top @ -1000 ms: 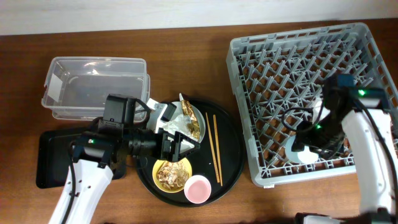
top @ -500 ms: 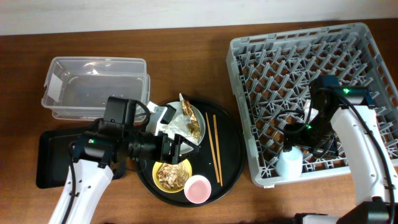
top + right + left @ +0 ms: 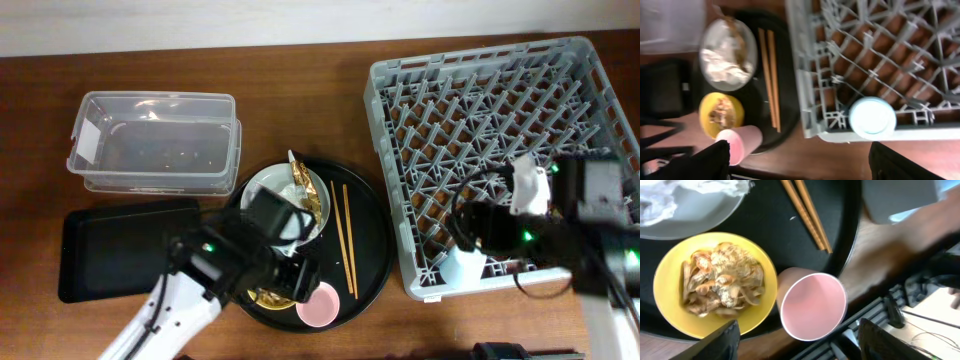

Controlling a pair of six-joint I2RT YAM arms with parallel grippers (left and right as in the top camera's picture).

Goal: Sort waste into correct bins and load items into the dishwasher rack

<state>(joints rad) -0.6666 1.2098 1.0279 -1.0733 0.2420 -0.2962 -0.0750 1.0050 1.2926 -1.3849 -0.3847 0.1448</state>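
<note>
The pink cup stands at the front of the round black tray, next to the yellow bowl of brown food scraps. My left gripper is open and empty, hovering above the pink cup; in the overhead view the left gripper hides most of the bowl. The grey plate holds white tissue and the foil wrapper. Chopsticks lie on the tray's right side. The light-blue cup sits in the front-left corner of the dishwasher rack. My right gripper is open and empty above the cup.
The clear tub stands at the back left and the shallow black rectangular tray lies in front of it. The round black tray sits between them and the rack. Bare wooden table shows along the front edge.
My right gripper let go of the light-blue cup in the rack's front-left corner and drew back. My left gripper moved from the plate toward the front, over the bowl and pink cup.
</note>
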